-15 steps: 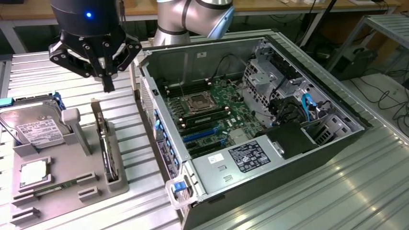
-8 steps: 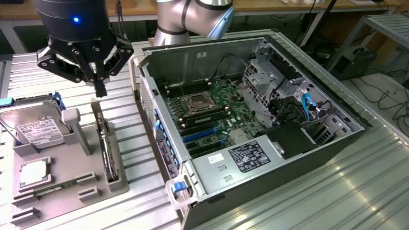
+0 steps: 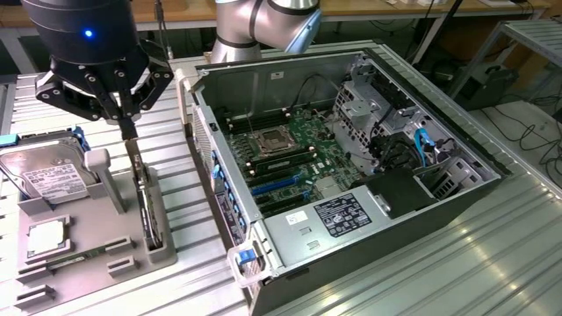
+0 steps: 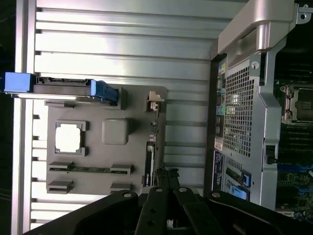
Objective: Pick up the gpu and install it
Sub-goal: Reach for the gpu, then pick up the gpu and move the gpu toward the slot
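Note:
The gpu (image 3: 146,197) is a thin dark card standing on edge in a slot of the grey holder (image 3: 92,253), at the exterior view's left. My gripper (image 3: 129,131) hangs over the card's far end with its fingers shut together, tips at or just above the card's top edge. They do not pinch it. In the wrist view the gpu (image 4: 150,156) is a narrow dark strip on the grey holder (image 4: 133,161), and my gripper (image 4: 165,173) sits beside its end. The open computer case (image 3: 351,164) lies next to the holder, its blue expansion slots (image 3: 276,187) exposed.
A silver hard drive (image 3: 49,172) with a white label and blue rails leans in the holder, seen edge-on from the wrist (image 4: 58,89). A square processor chip (image 3: 46,238) (image 4: 68,138) lies in its recess. The case's perforated wall (image 4: 239,107) stands close beside the holder.

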Controlling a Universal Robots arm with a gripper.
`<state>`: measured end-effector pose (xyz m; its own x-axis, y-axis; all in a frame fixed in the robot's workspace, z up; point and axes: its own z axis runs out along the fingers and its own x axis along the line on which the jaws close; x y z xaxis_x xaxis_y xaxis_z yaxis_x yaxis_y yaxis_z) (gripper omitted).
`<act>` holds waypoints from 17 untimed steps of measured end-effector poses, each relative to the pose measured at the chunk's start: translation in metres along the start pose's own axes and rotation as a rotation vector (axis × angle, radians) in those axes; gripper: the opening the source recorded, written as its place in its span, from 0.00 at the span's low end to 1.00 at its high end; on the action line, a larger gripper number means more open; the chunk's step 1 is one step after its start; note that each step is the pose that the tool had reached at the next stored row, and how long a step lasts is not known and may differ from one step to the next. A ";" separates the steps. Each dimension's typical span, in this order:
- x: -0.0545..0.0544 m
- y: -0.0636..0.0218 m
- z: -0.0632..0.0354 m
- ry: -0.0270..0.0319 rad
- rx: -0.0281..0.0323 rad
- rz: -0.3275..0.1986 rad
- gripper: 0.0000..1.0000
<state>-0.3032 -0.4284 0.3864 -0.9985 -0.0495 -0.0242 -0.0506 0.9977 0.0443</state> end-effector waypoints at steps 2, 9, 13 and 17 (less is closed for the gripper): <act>0.004 -0.0004 0.0002 0.0001 -0.0002 -0.003 0.11; 0.018 -0.0012 0.0005 0.0005 -0.0007 -0.012 0.11; 0.019 -0.0014 0.0005 0.0006 -0.0008 -0.014 0.11; 0.019 -0.0015 0.0005 0.0005 -0.0009 -0.014 0.11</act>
<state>-0.3220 -0.4308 0.3854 -0.9977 -0.0636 -0.0243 -0.0646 0.9969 0.0448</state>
